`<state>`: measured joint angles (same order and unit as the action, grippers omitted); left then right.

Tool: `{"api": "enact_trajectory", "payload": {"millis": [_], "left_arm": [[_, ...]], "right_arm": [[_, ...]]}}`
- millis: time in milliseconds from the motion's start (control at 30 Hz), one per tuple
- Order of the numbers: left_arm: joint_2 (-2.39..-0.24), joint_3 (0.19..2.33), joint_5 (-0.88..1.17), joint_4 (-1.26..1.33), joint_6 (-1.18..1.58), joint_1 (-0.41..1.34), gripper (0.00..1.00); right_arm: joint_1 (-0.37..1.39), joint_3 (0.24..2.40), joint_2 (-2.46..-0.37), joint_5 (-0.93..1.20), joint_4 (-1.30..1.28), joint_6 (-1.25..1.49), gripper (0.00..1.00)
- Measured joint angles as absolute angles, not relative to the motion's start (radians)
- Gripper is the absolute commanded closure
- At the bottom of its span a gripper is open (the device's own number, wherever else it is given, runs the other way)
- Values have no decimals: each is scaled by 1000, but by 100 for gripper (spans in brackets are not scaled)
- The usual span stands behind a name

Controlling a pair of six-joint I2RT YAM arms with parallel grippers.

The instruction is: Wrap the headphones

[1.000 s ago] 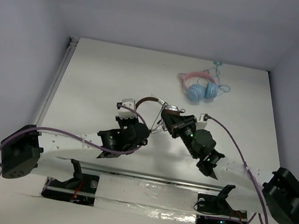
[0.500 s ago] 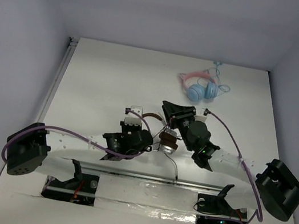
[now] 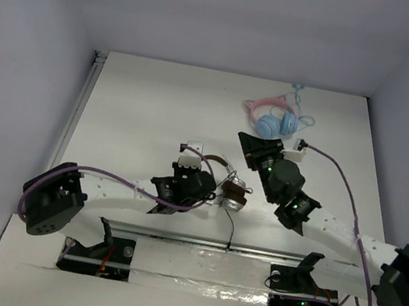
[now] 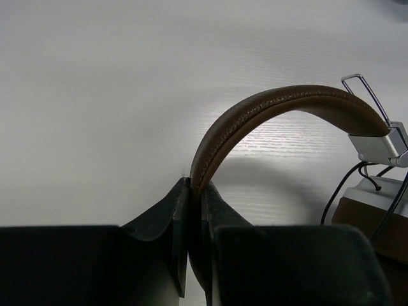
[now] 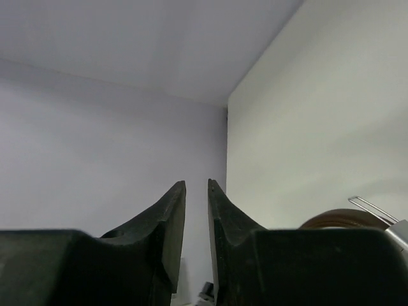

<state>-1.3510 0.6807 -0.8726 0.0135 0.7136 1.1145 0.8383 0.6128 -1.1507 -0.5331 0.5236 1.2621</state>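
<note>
Pinching the brown padded headband, the left gripper (image 4: 194, 185) has its two dark fingers closed on the over-ear headphones with brown band and silver-and-brown round earcups (image 4: 280, 105). The grip sits near the middle of the arch. From there the band curves up and to the right, away from the fingers, to a silver metal yoke (image 4: 380, 143) with a thin wire loop above it. Below the yoke only a part of a brown earcup (image 4: 373, 223) shows at the frame edge, and the thin dark cable (image 4: 341, 194) runs beside it.

In the top view the headphones are near the middle of the white table (image 3: 141, 110), between the two arms. One silver earcup (image 3: 233, 199) is on the near side and the cable hangs from it toward the near table edge.

The right gripper (image 5: 196, 185) is apart from the headphones, on their far right side. Its fingers stand a little open – a narrow gap, nothing between them – and point at the grey wall. The brown band shows only in the low right corner of its wrist view.

Smaller pink-and-light-blue headphones (image 3: 272, 117) lie at the far side of the table, just beyond the right gripper.
</note>
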Motion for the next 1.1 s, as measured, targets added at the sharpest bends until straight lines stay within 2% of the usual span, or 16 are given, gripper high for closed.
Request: {"api": "enact_trajectory", "payload": {"millis": [67, 100, 500, 533, 567, 600, 833, 933, 1100], "left_arm": [[-1385, 680, -865, 58, 698, 1091, 100], [-1403, 680, -862, 84, 689, 1077, 100], [-1613, 685, -740, 367, 605, 918, 100], [-1638, 691, -728, 374, 606, 910, 98], [-1655, 697, -715, 381, 606, 904, 89], [-1673, 705, -710, 387, 605, 897, 87], [-1691, 771, -697, 458, 594, 849, 81], [-1691, 775, -682, 472, 606, 845, 66], [-1692, 763, -676, 474, 632, 842, 50]], "right_arm": [[837, 635, -1085, -562, 463, 1193, 95], [836, 647, -1050, -576, 429, 1159, 100], [832, 700, -695, -591, 5, 819, 98], [832, 701, -672, -588, -26, 805, 97], [831, 702, -654, -582, -56, 793, 95], [831, 705, -641, -575, -81, 783, 94], [832, 746, -607, -520, -233, 727, 91], [831, 755, -596, -511, -281, 712, 88], [832, 764, -566, -492, -320, 694, 86]]}}
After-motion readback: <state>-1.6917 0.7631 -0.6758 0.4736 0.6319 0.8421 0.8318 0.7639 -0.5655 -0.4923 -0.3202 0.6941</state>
